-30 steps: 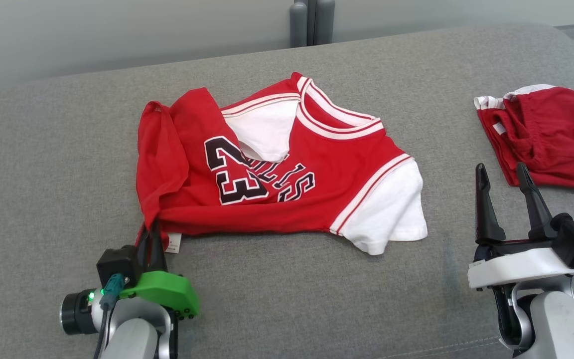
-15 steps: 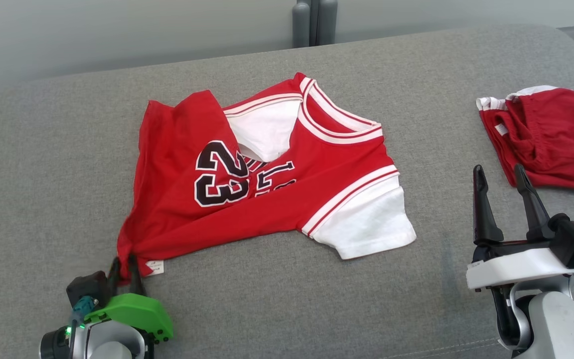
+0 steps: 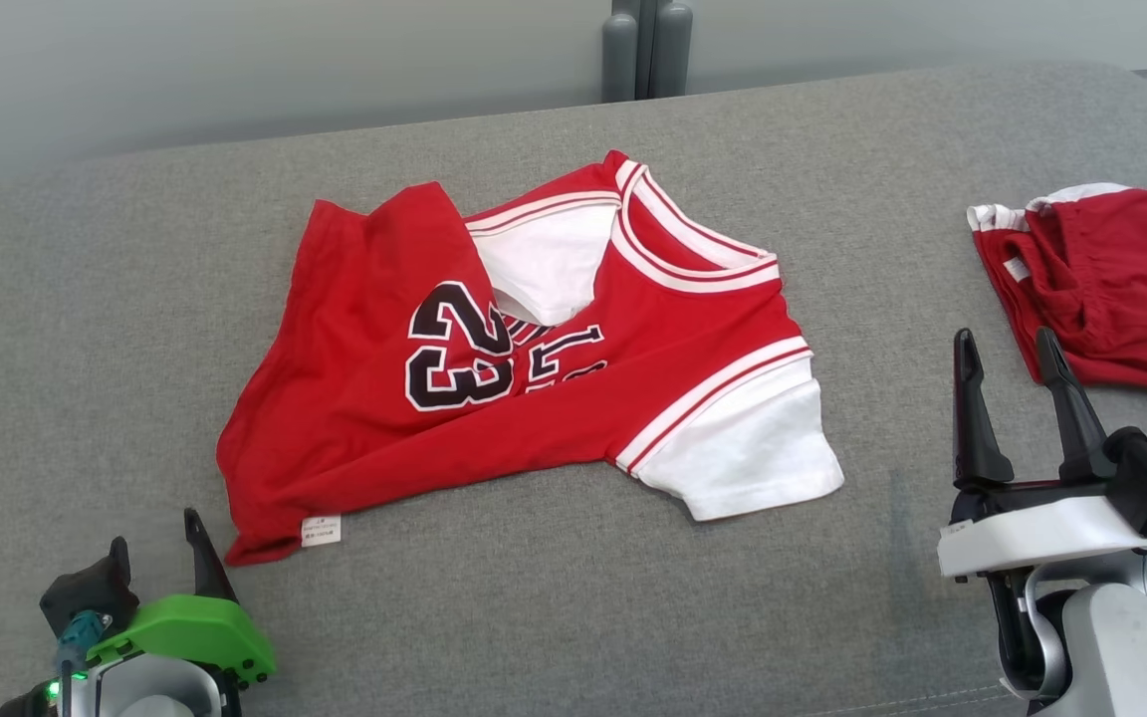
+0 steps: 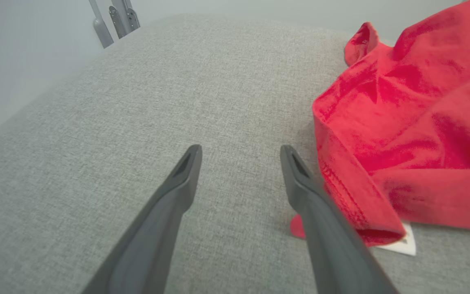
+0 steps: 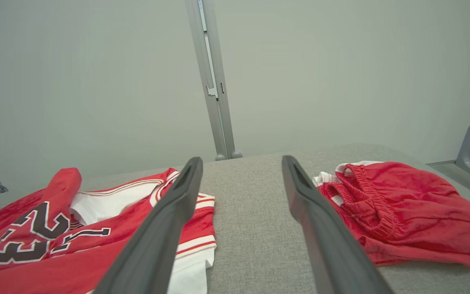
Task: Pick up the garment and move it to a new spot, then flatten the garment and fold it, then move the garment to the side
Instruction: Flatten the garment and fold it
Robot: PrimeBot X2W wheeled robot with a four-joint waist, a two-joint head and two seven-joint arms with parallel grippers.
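1. On the grey fabric surface (image 3: 573,597), the red number-23 jersey (image 3: 573,398) lies mid-frame, rumpled.
2. The left gripper (image 3: 155,531), lower left, has released the jersey's hem corner and gapes empty.
3. The right gripper (image 3: 1003,337) is also spread and empty; flattening probably resumes.

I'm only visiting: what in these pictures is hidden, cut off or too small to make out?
Head view: the word beside the 23 on the red jersey is partly covered by its folded white sleeve and a crease.
Head view: print on the white label is too small to read.
Head view: the red shorts run off the right edge.
Left wrist view: the open left pincer's finger covers some jersey hem.
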